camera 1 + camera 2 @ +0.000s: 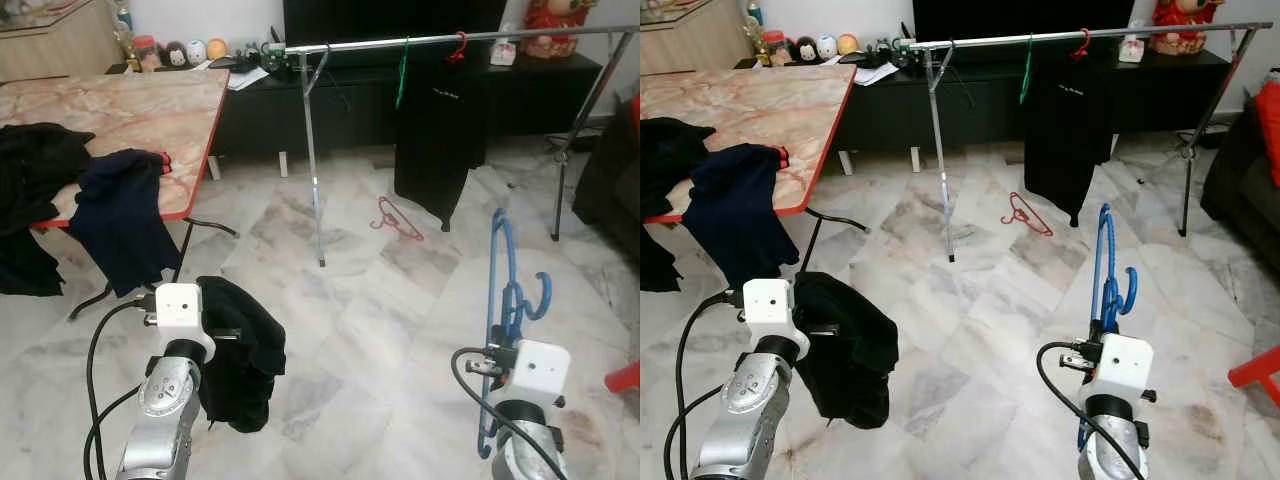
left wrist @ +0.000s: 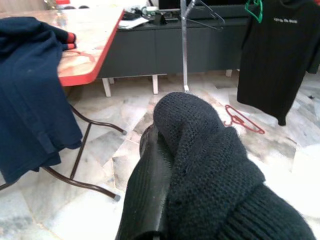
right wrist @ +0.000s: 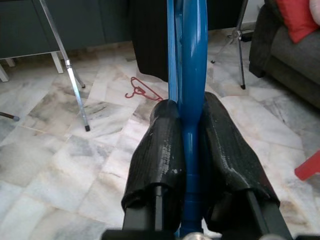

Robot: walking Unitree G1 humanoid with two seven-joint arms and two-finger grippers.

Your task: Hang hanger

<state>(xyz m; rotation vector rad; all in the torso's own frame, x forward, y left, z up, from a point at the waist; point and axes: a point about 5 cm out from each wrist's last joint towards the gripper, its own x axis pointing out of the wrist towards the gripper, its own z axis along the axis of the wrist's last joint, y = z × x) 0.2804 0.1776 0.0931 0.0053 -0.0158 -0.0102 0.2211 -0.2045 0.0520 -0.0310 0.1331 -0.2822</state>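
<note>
My right gripper point(image 3: 189, 125) is shut on a blue hanger point(image 1: 497, 270), held upright low on the right with its hook point(image 1: 540, 297) curling to the side. My left gripper point(image 2: 165, 145) is shut on a black knit garment point(image 1: 240, 350) that drapes over its fingers and hangs down. Ahead stands a metal clothes rack point(image 1: 450, 40). A black T-shirt point(image 1: 435, 135) hangs from its rail on a red hanger point(image 1: 458, 48), with a green hanger point(image 1: 402, 70) beside it. Another red hanger point(image 1: 398, 220) lies on the floor under the rack.
A marble-topped table point(image 1: 130, 110) with a red edge stands at the left, a navy garment point(image 1: 120, 215) and black clothes point(image 1: 30, 170) draped over it. A black TV cabinet point(image 1: 340, 95) runs behind the rack. A dark sofa point(image 1: 610, 185) and a red stool point(image 1: 625, 378) sit at the right.
</note>
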